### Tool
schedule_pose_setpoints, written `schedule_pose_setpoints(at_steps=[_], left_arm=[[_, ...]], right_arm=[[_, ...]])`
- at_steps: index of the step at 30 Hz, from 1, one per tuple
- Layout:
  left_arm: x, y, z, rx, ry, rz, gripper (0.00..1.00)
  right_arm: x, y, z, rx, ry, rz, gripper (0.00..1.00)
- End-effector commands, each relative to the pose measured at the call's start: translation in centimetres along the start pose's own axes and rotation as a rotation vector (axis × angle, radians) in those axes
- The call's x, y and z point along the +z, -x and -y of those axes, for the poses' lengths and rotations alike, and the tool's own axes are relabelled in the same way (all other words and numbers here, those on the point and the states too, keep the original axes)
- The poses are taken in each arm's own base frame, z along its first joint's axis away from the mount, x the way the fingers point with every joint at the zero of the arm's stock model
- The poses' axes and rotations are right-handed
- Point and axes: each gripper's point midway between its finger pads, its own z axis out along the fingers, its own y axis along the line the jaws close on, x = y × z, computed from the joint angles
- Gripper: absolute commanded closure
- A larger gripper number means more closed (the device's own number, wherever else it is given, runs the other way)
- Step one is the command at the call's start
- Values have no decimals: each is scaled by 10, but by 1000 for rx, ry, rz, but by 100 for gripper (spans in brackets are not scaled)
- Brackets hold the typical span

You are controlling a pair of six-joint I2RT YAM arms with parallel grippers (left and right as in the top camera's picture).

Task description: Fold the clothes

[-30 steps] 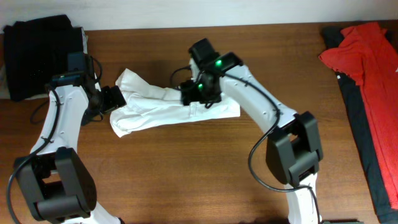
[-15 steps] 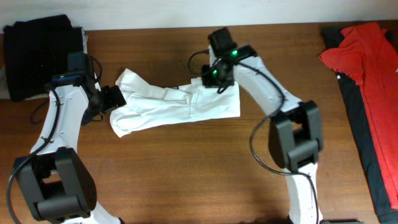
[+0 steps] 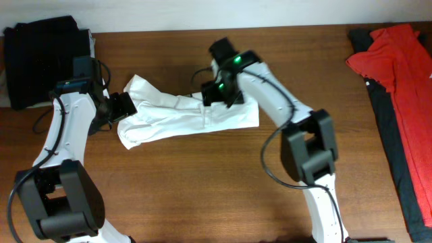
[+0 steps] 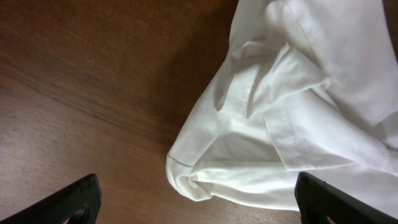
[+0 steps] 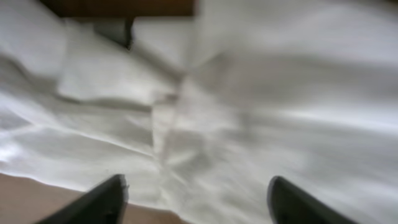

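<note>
Overhead: the shirt [image 3: 189,118] lies crumpled in a long band left of the centre of the table [image 3: 202,196]. The left gripper [image 3: 123,106] sits at its 9 o'clock end, and the right gripper [image 3: 214,94] is over its 1 o'clock edge. Black clothes [image 3: 40,61] at 10 o'clock and a red garment [image 3: 398,61] at 3 o'clock lie well apart from it.

Left wrist: the fingers are spread wide and hold nothing. Bunched cloth fills 12 to 4 o'clock, with a rounded corner lying between the tips.

Right wrist: the view is blurred. The fingers are parted above the cloth and pinch nothing.

The step looks like folding the shirt, with its right end already folded in. Next, the left gripper needs to pinch the cloth's left end.
</note>
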Motion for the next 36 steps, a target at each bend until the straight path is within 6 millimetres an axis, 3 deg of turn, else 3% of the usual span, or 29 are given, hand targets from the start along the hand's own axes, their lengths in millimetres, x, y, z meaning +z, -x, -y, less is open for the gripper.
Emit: schedule_pose_setpoints(at_steps=[1,3,7,9,11,15,22,27,30,31,32,34,36], left_arm=[[7,0,2,15,-12,-2,1],[7,11,14,122,-103,34,1],[13,36,5,102,-290,81,1],[31,40,-15,45,-297,57,1],[45,37,-11,121,-377,39,1],[53,39,5,187,-474,51,1],[96,23,7,193,-506,-35,1],[109,-12,24,246,-642,-152,1],[112,-23,29,270,-617,-196,11],[114,-25,29,271,-594,-204,26],[118,-25,25,253,-547,-216,69],[119,-26,22,233,-530,-225,96],[119,-27,22,232,-530,-230,99]], right_arm=[[-72,32,61,87,-119,145,1],[-79,36,105,172,-141,147,1],[-96,25,204,409,-219,139,1],[-95,13,235,500,-232,120,1],[-96,3,258,552,-242,106,1],[-103,-2,280,602,-245,114,1],[-103,-2,282,606,-245,115,2],[-103,-2,282,606,-245,115,1],[-103,-2,282,606,-245,115,1],[-103,-2,282,606,-245,115,1],[-103,-2,282,606,-245,115,1],[-103,-2,282,606,-245,115,1],[-103,-2,282,606,-245,115,1]])
